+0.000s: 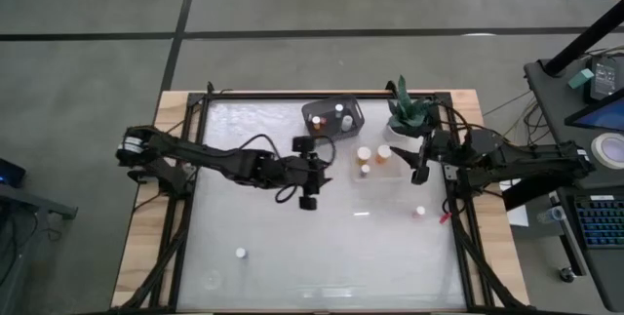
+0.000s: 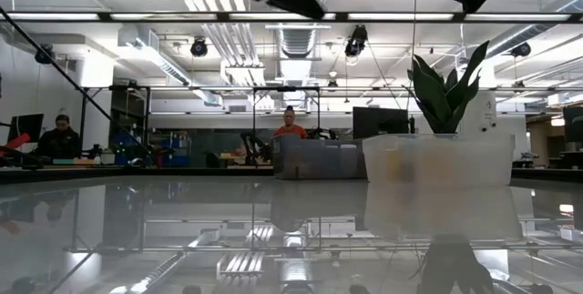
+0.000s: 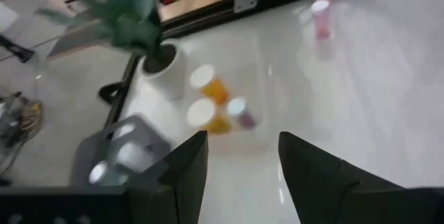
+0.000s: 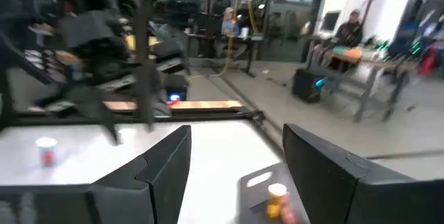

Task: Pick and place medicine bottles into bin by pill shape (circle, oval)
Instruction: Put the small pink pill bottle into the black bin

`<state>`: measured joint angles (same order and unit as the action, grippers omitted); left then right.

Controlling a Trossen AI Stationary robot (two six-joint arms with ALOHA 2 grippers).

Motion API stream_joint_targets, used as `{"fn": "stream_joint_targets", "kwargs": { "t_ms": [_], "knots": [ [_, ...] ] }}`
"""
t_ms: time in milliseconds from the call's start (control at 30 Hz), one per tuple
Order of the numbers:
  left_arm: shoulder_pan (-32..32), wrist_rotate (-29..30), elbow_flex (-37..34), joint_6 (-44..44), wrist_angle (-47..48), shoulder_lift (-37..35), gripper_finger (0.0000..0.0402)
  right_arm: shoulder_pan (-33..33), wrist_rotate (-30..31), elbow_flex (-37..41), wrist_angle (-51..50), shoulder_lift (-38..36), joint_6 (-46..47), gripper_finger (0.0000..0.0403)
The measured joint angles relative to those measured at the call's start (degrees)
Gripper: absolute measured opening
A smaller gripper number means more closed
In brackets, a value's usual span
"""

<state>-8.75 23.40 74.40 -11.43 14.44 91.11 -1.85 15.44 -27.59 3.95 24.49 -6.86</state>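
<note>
Glossy white tabletop before you: nearest, a small white bottle stands alone. Mid-table, your left gripper hangs partly open, empty. Farther on, orange white-capped bottles fill a clear bin; your right gripper hovers beside, also parted.

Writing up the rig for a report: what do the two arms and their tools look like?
Both arms are black, jointed and slender, with loose black cables looping alongside. The left tool and right tool each end in two flat, wedge-shaped dark fingers. No markings are legible.
</note>
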Motion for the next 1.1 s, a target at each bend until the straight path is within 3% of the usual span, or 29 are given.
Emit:
{"fn": "stream_joint_targets", "kwargs": {
  "t_ms": [300,567,800,1100],
  "knots": [
    [0.6,7.6,-16.3,-7.2,-12.2,-11.7,0.0162,-0.4,-9.6,-1.3,-0.8,4.3,17.5,0.0219],
    [2.0,8.9,-25.9,-10.3,-17.5,-21.2,0.0162,-2.5,-16.6,-6.5,-2.4,13.5,29.0,0.0219],
    [2.0,8.9,-30.3,-10.1,-17.4,-28.8,0.0162,-4.5,-17.0,-14.4,-16.3,22.8,38.4,0.0219],
    [2.0,8.9,-34.4,-9.9,-17.0,-35.0,0.0162,-7.1,-17.4,-25.9,-46.8,33.5,55.4,0.0219]
  ]
}}
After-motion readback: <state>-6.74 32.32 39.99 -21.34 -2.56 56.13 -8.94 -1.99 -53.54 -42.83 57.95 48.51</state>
